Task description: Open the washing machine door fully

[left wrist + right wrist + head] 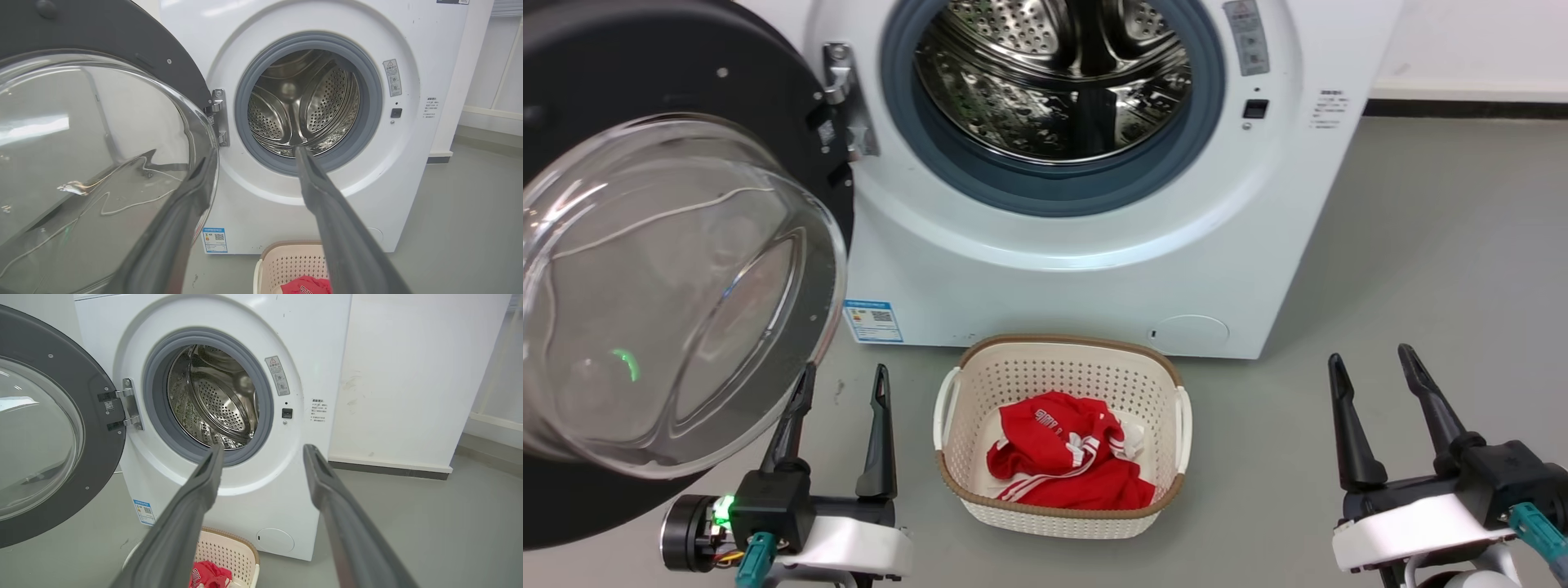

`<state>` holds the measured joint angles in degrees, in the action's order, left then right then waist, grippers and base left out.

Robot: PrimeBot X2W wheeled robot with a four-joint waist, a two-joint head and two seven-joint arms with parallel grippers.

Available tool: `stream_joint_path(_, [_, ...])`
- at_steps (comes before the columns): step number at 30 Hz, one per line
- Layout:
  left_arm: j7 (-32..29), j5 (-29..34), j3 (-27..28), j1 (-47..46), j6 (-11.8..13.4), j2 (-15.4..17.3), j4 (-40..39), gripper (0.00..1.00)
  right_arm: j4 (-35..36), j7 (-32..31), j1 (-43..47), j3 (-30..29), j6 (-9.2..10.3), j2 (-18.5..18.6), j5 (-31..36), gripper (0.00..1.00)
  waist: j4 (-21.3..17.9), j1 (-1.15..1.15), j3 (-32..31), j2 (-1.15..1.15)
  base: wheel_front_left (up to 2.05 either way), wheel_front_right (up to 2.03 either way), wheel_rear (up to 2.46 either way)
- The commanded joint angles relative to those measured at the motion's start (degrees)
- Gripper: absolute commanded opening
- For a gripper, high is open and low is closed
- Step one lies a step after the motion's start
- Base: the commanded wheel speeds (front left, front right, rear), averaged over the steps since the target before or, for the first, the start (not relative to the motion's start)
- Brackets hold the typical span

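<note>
The washing machine door (662, 269) is swung wide to the left of the white machine (1094, 269), its black ring and bulging clear glass bowl facing me, hung on a metal hinge (845, 102). The door (94, 163) takes up the left of the left wrist view, and the door (45, 428) sits at the left edge of the right wrist view. My left gripper (843, 382) is open just below the door's lower rim, one finger close by the glass. My right gripper (1372, 363) is open at the lower right, far from the door, holding nothing.
The steel drum (1054, 73) with its grey rubber ring lies open. A cream basket (1062, 514) with a red garment (1066, 453) stands on the grey floor before the machine, between my grippers. A white wall (408, 375) runs to the machine's right.
</note>
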<state>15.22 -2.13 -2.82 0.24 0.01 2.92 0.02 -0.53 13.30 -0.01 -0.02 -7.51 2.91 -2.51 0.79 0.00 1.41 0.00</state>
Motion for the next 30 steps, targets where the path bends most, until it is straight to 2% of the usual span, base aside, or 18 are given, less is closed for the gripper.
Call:
stream_joint_path(1, [-0.1,0.3,-0.1,-0.8,0.2,0.0,0.2,1.00,0.0,-0.1,0.4,-0.2,0.04,-0.1,-0.1,1.00,-0.6,0.00,0.2,0.00,0.00,0.00,0.00])
stream_joint_path(13, [-0.1,0.3,-1.2,0.2,1.5,0.0,1.7,1.00,-2.7,0.2,0.7,0.1,0.04,-0.1,-1.5,1.00,-0.7,0.00,0.0,0.00,0.00,0.00,0.00])
stream_joint_path(30, [-0.1,0.0,-0.8,0.3,1.4,0.0,1.6,1.00,-4.2,0.7,0.5,0.4,0.04,-0.1,-3.1,1.00,-0.6,0.00,-0.4,0.00,0.00,0.00,0.00])
